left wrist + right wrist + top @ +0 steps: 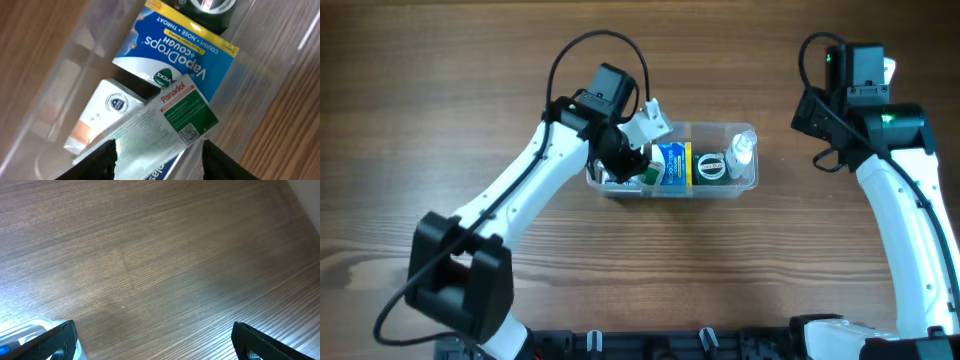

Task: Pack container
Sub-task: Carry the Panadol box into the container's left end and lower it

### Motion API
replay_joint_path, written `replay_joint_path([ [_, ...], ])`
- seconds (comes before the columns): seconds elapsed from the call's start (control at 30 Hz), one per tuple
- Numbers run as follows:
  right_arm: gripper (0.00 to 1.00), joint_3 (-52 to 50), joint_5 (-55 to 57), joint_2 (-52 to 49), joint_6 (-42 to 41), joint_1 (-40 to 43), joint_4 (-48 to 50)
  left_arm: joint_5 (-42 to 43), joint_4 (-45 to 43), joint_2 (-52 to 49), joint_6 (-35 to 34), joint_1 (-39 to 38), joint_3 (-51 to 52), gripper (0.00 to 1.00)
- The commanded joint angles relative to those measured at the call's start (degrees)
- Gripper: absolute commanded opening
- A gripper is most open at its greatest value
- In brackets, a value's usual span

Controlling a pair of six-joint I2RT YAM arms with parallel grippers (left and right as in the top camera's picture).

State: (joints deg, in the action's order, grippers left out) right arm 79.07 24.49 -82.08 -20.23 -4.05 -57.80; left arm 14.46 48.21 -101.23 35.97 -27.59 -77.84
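Where the left gripper [157, 146] reaches into the mid-table container [748, 180], its half-cropped fingers straddle a Panadol box [187, 110]; contact is unclear. Far right, the right gripper [152, 330] gapes wide, empty.

The VapoDrops box [175, 55] is blue, yellow-edged, white-lettered. The Panadol box [189, 114] is white and green, its name red. The container [715, 124] is colourless clear; the table [160, 255], brown wood grain.
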Motion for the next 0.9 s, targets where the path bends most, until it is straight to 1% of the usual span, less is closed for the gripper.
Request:
replay_joint_path([
  [0.0,1.00,0.8,1.1,-0.2,0.6,0.2,0.2,-0.2,-0.8,-0.4,1.3,0.0,0.2,0.55],
  [0.07,1.00,0.8,1.1,-0.2,0.6,0.2,0.2,-0.2,-0.9,-0.1,1.3,0.0,0.2,0.53],
  [0.2,1.00,0.8,1.1,-0.2,0.6,0.2,0.2,-0.2,-0.3,-0.2,0.7,0.0,0.2,0.37],
  [0.23,1.00,0.8,1.1,-0.2,0.6,0.2,0.2,-0.2,0.1,-0.2,0.7,0.0,0.2,0.31],
  [0.33,1.00,0.8,1.1,-0.2,0.6,0.2,0.2,-0.2,0.5,-0.2,0.6,0.1,0.2,0.22],
  [0.43,1.00,0.8,1.1,-0.2,0.6,0.2,0.2,-0.6,0.5,-0.4,-1.0,0.5,0.2,0.15],
  [0.53,1.00,0.8,1.1,-0.2,0.6,0.2,0.2,-0.7,0.5,-1.7,-1.9,0.6,0.2,0.14],
  [0.63,1.00,0.8,1.1,-0.2,0.6,0.2,0.2,-1.7,0.5,-4.4,-2.2,0.6,0.2,0.15],
  [0.7,1.00,0.8,1.1,-0.2,0.6,0.2,0.2,-3.8,0.1,-5.9,-2.2,0.6,0.2,0.16],
  [0.87,1.00,0.8,1.1,-0.2,0.6,0.2,0.2,-4.1,0.5,-7.2,-3.5,1.6,0.2,0.17],
])
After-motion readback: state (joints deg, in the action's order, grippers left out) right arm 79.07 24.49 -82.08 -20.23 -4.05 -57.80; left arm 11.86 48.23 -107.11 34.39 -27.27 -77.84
